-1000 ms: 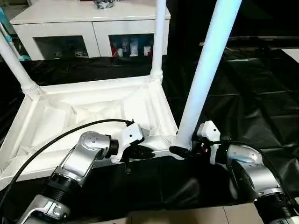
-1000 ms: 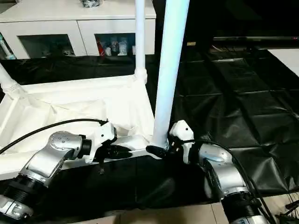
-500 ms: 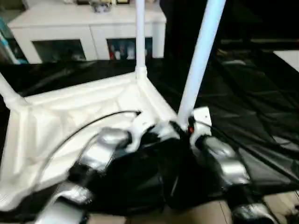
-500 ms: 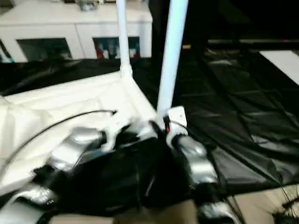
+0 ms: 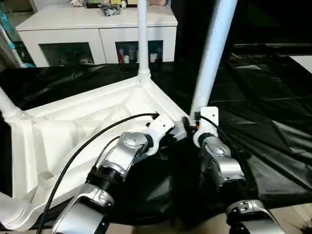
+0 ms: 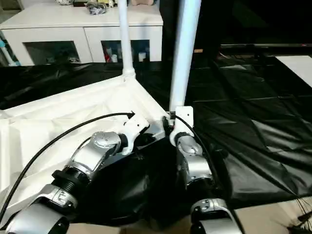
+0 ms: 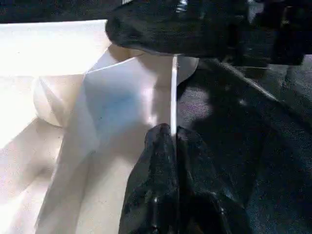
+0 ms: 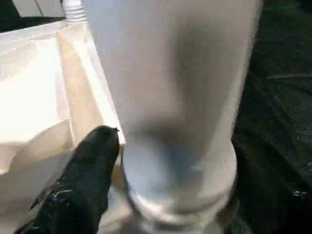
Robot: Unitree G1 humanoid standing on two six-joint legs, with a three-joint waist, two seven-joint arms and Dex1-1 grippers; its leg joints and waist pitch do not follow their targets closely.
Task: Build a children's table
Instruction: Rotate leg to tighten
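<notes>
I had the children's table point(image 5: 83, 122) upside down on the black sheet point(image 5: 273, 126), ribbed underside up, w/ legs already standing in the corner sockets. Near-right leg point(image 5: 214, 48) rose straight up just ahead of my two wrists; far-right leg point(image 5: 143, 34) stood at the back corner, and a third leg point(image 5: 7, 109) leaned out at the left edge. A fourth socket end point(image 5: 12, 212) showed at the near-left corner.

Left gripper point(image 7: 168, 141) was pinched shut, both black fingers pressed together, tips right at the thin edge of the tabletop rim near that near-right corner. It gripped that thin edge.

Right gripper point(image 8: 161, 161) sat around the base of the near-right leg, just above its socket collar. One black finger point(image 8: 87, 170) lay on one side of the tube; the other lay on the opposite side. The jaws stood wide, about the width of the tube, but I couldn't tell whether they pressed on it or just bracketed it.

Behind the table stood a white cabinet point(image 5: 97, 29) w/ glass doors, small bottles inside, and bits and pieces on top.
</notes>
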